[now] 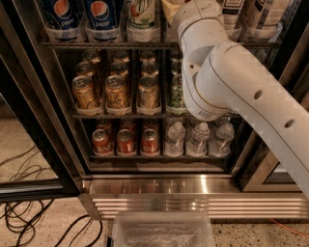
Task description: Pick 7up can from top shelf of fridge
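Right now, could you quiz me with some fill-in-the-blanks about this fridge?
The blue cans beside the 7up can read ___.
Gold cans sit one shelf ___ the top shelf.
Beside the red cans stand water ___.
The arm reaches toward the ___ shelf; its gripper is out of view.
Missing: Pepsi; below; bottles; top.

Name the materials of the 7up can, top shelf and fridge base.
7up can: pale printed metal, probably aluminium, slight sheen. Top shelf: thin dark wire, likely coated steel. Fridge base: shiny slatted steel, bright glints. Pincer: out of view, beyond the top edge.
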